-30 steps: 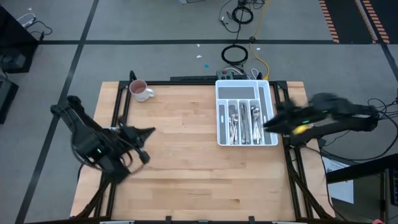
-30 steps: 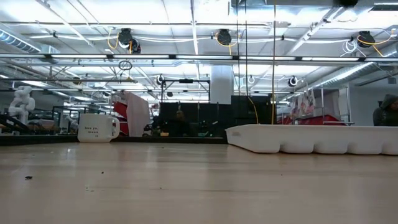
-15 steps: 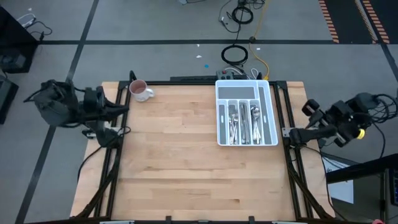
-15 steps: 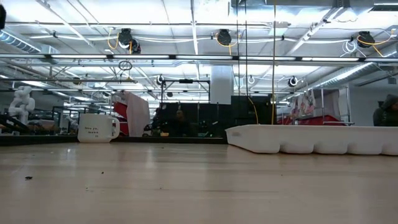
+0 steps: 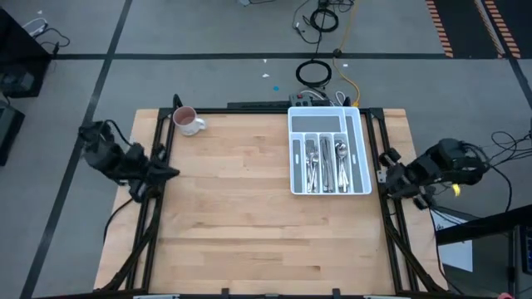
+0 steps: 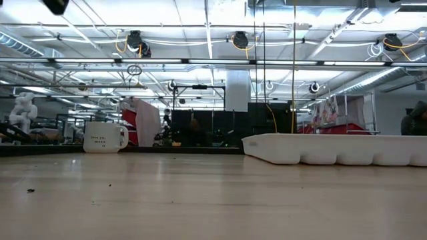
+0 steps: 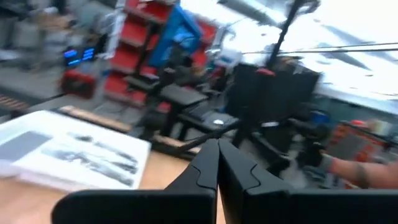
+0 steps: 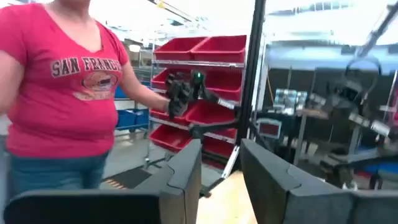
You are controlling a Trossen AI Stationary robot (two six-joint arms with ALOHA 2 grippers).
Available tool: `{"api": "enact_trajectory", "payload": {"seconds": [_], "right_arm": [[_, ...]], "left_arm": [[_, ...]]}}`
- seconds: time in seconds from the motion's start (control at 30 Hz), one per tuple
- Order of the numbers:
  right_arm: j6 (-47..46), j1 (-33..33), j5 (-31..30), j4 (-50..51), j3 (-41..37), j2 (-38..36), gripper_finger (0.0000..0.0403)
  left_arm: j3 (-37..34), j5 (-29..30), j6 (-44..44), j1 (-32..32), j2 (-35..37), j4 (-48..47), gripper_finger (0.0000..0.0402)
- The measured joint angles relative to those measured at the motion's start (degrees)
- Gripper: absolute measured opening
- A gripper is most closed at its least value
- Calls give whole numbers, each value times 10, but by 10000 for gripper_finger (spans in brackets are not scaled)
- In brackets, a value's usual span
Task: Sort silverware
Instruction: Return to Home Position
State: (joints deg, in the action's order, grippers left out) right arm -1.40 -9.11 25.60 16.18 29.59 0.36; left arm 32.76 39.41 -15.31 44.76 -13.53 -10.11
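Note:
The silverware [image 5: 324,164] lies in the long compartments of a white tray [image 5: 359,133] at the table's far right; the left wrist view shows the silverware [image 7: 93,157] as a grey blur in the tray [image 7: 25,168]. My left gripper [image 5: 172,173] hangs at the table's left edge, pointing level toward the tray, its fingers [image 7: 208,171] shut on nothing. My right gripper [image 5: 385,158] is just off the table's right edge, beside the tray, open and holding nothing [image 8: 221,163].
A pink-and-white mug [image 5: 187,121] stands at the far left corner, also in the low view [image 6: 105,137], where the tray [image 6: 333,148] sits on the right. A person in a red shirt [image 8: 62,93] stands beyond the table. Bare wood [image 5: 249,224] fills the middle and near side.
Both arms have drawn back from over the table toward its side edges and tipped up toward level. My left gripper has left the table's left part for the left edge. My right gripper has pulled away from the tray's right wall to just off the right edge.

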Motion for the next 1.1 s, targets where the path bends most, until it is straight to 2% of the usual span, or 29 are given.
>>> {"api": "enact_trajectory", "payload": {"seconds": [0.1,0.23,0.43,0.57,0.77,0.87,1.1], "right_arm": [[23,0,3,-71,-57,-2,102],[14,0,16,-183,-141,-2,102],[-5,0,17,-382,-281,-2,102],[6,0,13,-370,-286,-1,102],[2,1,17,-307,-288,-1,102],[8,1,16,-280,-288,-1,102],[27,1,15,-228,-288,-1,102]], "left_arm": [[-92,-46,43,0,64,82,3],[-179,-48,57,0,134,116,3],[-240,-23,52,-1,135,149,3],[-273,35,53,-1,135,192,9],[-324,79,18,-1,135,184,11],[-324,124,-21,-1,133,140,12],[-324,174,4,-1,132,127,13]]}}
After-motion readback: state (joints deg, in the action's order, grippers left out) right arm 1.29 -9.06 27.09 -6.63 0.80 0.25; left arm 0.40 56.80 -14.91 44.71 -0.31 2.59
